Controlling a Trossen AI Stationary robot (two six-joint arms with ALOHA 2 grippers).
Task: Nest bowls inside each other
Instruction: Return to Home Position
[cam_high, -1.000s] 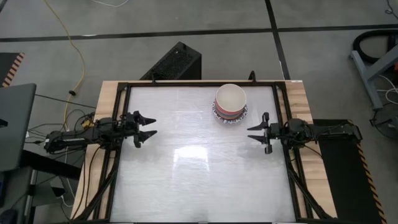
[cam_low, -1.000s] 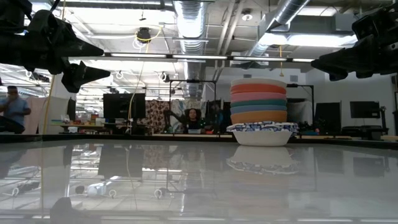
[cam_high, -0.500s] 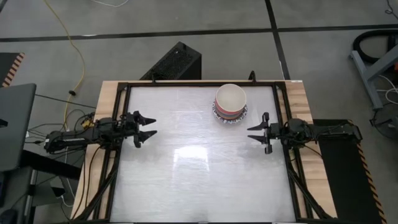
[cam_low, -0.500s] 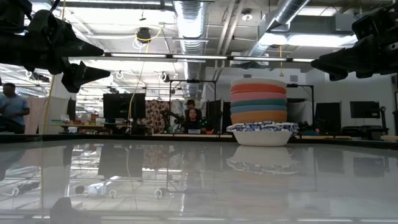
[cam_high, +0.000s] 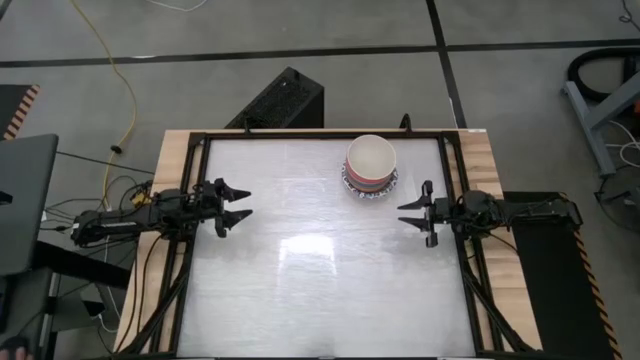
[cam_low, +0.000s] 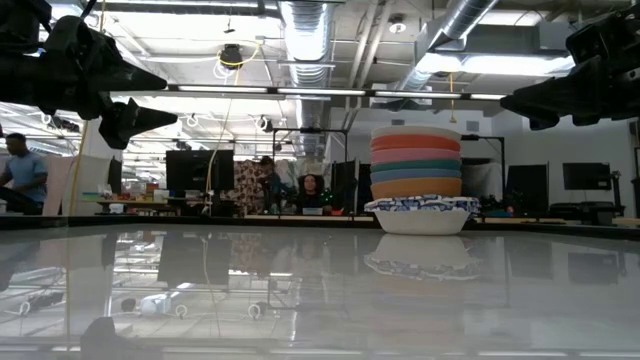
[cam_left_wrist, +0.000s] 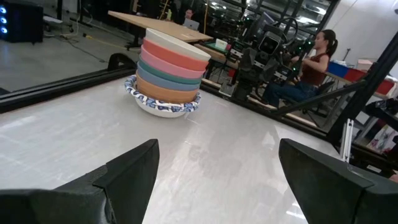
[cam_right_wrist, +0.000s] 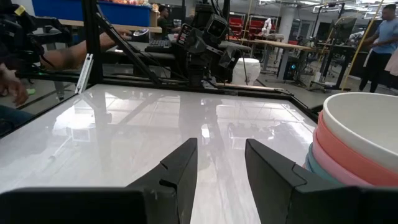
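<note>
Nothing moved | bowls (cam_high: 371, 165) nested, desk (cam_high: 320, 290) far edge | left gripper (cam_high: 240, 203) wide, right gripper (cam_high: 404, 215) narrower, my fingers empty | homing; next, I reckon, just park.

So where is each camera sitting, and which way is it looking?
High view: above the table, looking straight down; left arm and right arm show, jaws open.
Low view: tabletop height, looking level across the table; both arms in upper corners.
Left wrist view: on the left arm, facing the stack of bowls; own jaws in front.
Right wrist view: on the right arm, facing the left arm; own jaws in front.
All four see the stack of bowls.
</note>
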